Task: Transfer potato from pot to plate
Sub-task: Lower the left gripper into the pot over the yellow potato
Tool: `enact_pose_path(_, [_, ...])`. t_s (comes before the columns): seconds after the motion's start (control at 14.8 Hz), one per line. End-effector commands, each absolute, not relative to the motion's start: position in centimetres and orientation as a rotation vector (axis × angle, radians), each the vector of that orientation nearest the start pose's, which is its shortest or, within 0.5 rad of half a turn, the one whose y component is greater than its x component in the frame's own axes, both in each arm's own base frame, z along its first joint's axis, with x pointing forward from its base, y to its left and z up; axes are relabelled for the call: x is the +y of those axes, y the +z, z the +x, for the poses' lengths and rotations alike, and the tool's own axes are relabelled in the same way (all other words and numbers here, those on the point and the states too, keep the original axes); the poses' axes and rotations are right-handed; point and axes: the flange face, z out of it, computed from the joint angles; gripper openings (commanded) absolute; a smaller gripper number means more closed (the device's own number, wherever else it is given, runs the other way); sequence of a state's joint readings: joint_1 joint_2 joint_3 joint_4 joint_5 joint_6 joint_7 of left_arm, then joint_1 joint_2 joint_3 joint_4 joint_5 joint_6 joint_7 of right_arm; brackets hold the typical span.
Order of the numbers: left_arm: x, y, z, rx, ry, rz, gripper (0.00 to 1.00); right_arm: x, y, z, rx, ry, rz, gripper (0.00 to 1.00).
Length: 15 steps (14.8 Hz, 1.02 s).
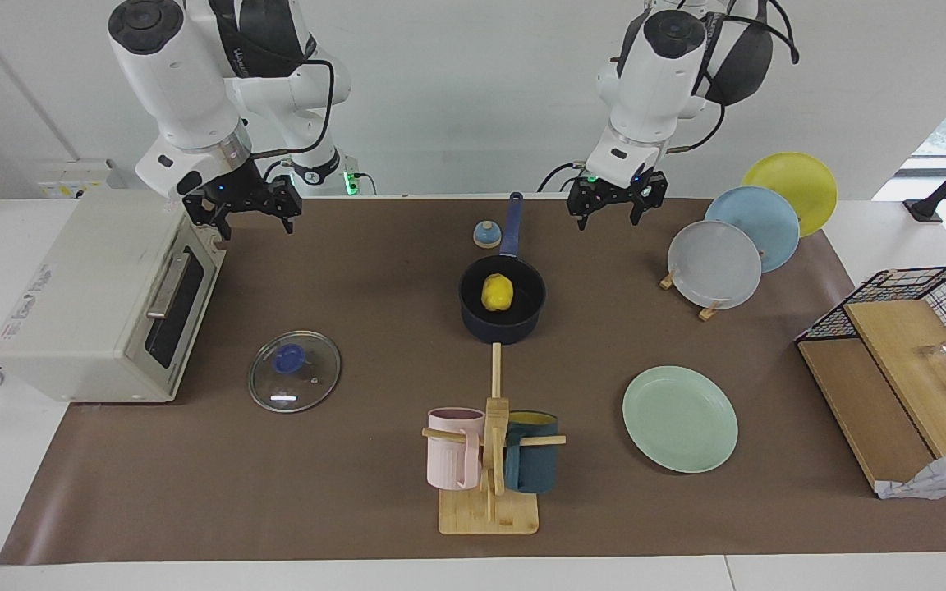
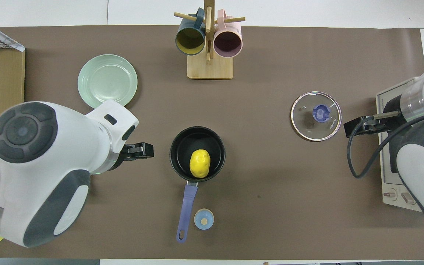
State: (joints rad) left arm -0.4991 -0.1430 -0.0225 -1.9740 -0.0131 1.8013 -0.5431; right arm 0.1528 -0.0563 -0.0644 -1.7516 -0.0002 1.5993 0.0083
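In the uncovered pot (image 1: 502,300) lies the potato (image 1: 498,292), accessible; left gripper (image 1: 617,199) and right gripper (image 1: 243,207) hang wide, empty; plate (image 1: 680,419) awaits bare.

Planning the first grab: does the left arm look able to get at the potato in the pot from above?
Probably yes. The potato lies uncovered in the open pot; the lid rests on the table apart from it. The left gripper hangs open beside the pot's handle, nothing between them.

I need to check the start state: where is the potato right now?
The potato lies inside the pot at mid-table, nearer to the robots than the mug rack; neither gripper touches it.
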Motion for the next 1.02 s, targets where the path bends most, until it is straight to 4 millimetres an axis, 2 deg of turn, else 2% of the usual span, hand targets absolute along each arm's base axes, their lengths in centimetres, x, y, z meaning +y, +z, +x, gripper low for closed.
enact_pose_path(0.0, [-27.8, 51.1, 43.6, -0.104, 0.010, -3.157, 1.00, 3.2, 56.6, 53.1, -0.047, 0.179, -3.112, 1.00])
enact_pose_path(0.2, [-31.4, 48.6, 43.5, -0.153, 0.000, -3.175, 1.00, 3.2, 56.5, 52.9, -0.047, 0.200, -3.134, 1.00])
enact_pose_path(0.34, [-34.9, 45.3, 43.4, -0.194, -0.015, -3.190, 1.00, 2.7, 56.1, 53.1, -0.033, 0.231, -3.135, 1.00])
enact_pose_path(0.41, [-36.0, 43.8, 43.3, -0.191, -0.014, -3.190, 1.00, 2.6, 55.6, 53.7, -0.037, 0.277, -3.149, 1.00])
enact_pose_path(0.47, [-36.7, 42.1, 43.6, -0.183, -0.007, -3.186, 1.00, 2.5, 56.3, 54.0, -0.048, 0.288, -3.177, 1.00])
enact_pose_path(0.61, [-37.6, 39.6, 43.8, -0.162, -0.010, -3.187, 1.00, 2.1, 56.7, 54.3, -0.043, 0.274, -3.178, 1.00])
enact_pose_path(0.68, [-38.2, 38.9, 43.4, -0.134, -0.019, -3.194, 1.00, 2.1, 56.8, 54.1, -0.036, 0.276, -3.177, 1.00])
enact_pose_path(0.95, [-38.1, 36.5, 42.3, -0.062, -0.016, -3.194, 1.00, 2.0, 56.6, 52.9, -0.026, 0.293, -3.176, 1.00])
